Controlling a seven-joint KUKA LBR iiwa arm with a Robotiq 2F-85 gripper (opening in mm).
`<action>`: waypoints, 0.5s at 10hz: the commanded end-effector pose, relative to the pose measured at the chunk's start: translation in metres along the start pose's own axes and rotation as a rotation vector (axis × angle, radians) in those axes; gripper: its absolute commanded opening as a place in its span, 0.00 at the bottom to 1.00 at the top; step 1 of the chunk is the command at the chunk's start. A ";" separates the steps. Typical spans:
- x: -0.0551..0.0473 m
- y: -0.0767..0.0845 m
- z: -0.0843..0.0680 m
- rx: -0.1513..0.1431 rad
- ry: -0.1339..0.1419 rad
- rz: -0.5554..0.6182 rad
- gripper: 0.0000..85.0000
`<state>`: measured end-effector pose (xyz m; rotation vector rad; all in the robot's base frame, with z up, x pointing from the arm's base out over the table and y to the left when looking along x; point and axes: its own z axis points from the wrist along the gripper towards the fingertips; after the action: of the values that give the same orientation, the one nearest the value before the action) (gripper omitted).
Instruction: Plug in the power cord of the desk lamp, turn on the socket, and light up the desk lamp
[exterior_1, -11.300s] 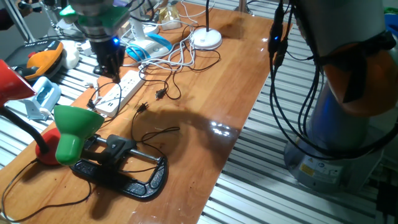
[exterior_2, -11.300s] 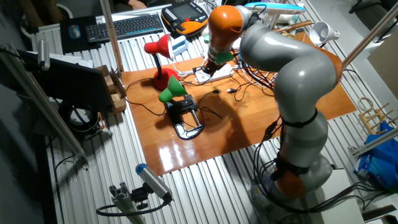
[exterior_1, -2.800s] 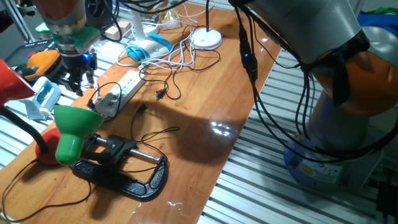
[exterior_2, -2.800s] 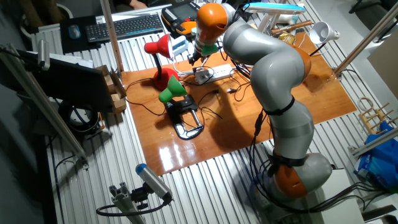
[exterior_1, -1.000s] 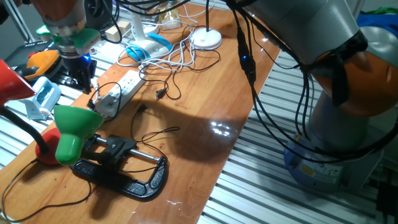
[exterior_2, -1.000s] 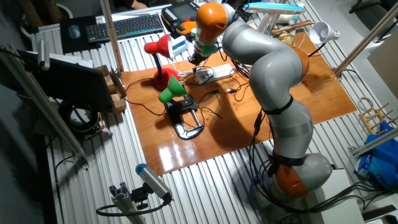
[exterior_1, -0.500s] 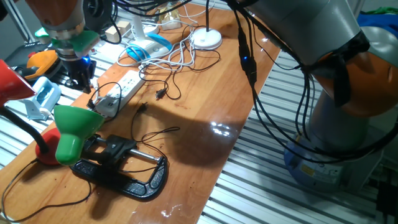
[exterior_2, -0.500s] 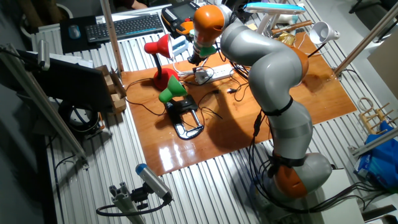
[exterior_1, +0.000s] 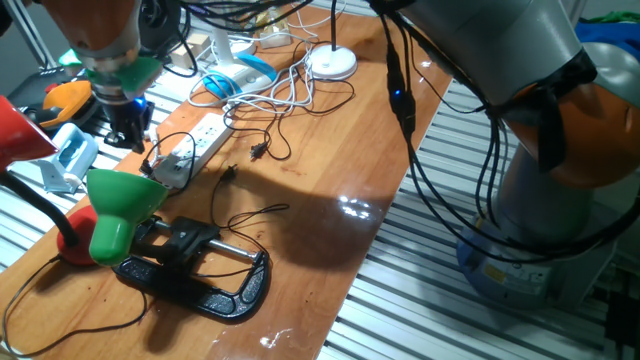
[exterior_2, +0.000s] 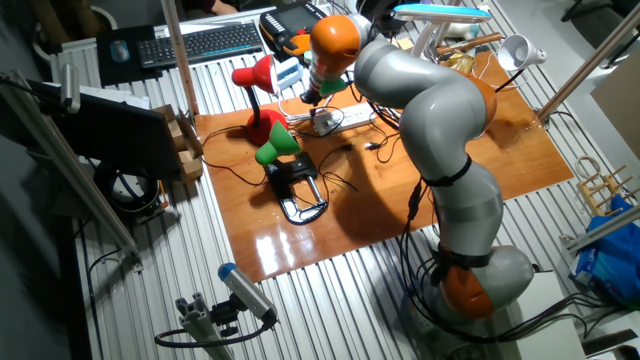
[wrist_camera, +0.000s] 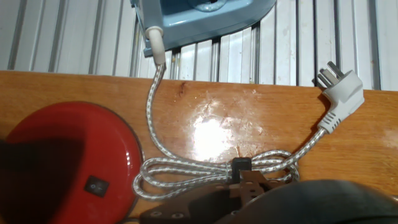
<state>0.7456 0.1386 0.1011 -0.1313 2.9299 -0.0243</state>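
The white socket strip (exterior_1: 200, 142) lies along the table's left side, with a grey plug (exterior_1: 174, 166) seated in its near end. It also shows in the other fixed view (exterior_2: 345, 118). My gripper (exterior_1: 125, 128) hangs left of the strip, near the table's edge, and its dark fingers look shut and empty; it also shows in the other fixed view (exterior_2: 308, 97). A green desk lamp (exterior_1: 118, 208) is held in a black clamp (exterior_1: 200, 280). The red lamp's base (wrist_camera: 62, 155), with its small switch (wrist_camera: 94, 185), fills the lower left of the hand view.
A coiled white braided cord (wrist_camera: 211, 169) with a loose white plug (wrist_camera: 339, 99) lies beside the red base and leads to a light blue device (wrist_camera: 199, 15). Two loose black plugs (exterior_1: 258, 152) lie right of the strip. White cables and a round white lamp base (exterior_1: 331, 63) sit at the back.
My gripper has left the socket strip, where it stood 11 seconds ago, and moved left toward the table's edge. Over the last second it has sunk slightly.
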 end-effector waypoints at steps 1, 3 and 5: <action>-0.001 -0.001 0.002 0.000 -0.001 -0.002 0.00; -0.003 -0.001 0.000 -0.022 0.009 -0.001 0.00; -0.004 0.001 0.001 -0.006 -0.008 0.017 0.40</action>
<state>0.7496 0.1395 0.1001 -0.1073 2.9223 -0.0116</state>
